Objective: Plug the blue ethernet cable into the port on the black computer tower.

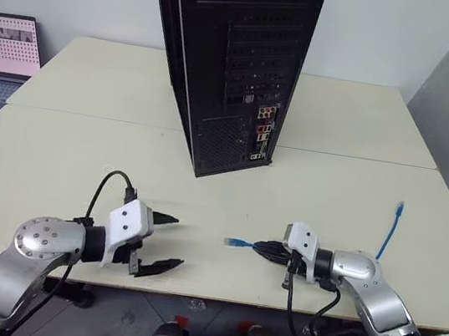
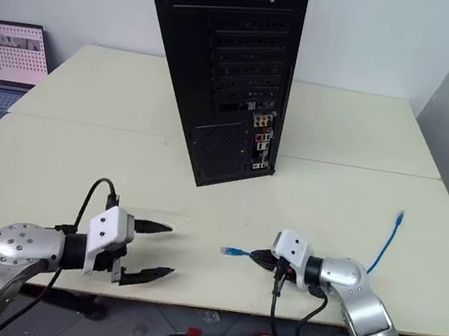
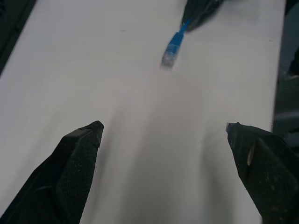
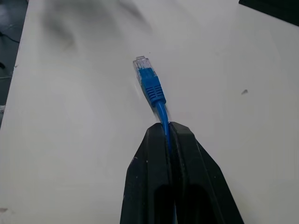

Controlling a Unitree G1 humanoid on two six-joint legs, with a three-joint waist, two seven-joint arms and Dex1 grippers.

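- Right gripper: jaws pressed together, pinching the cable a short way behind the plug. Plug sticks out past the tips, pointing toward the left gripper, just above the bench.
- Left gripper: jaws spread wide, holding nothing, facing the plug with a gap between.
- Rest of cable trails right on the bench; far plug lies near the right edge.
- Tower stands upright mid-bench, rear panel toward the robot. Connector cluster sits low on the panel; can't pick out the port itself from here.
- Step in hand, my read: cable just gripped, now needs a grip usable for insertion.
- Doing it well:
  - Grip is on the cord, not the plug body, so the plug may droop or twist when pushed. Better to have the left take the plug body itself, or regrip closer.
  - Check latch tab orientation against the port before advancing.
  - Keep slack in the trailing cable so it doesn't drag.
  - Approach square to the panel, slow push; avoid the neighbouring jacks.
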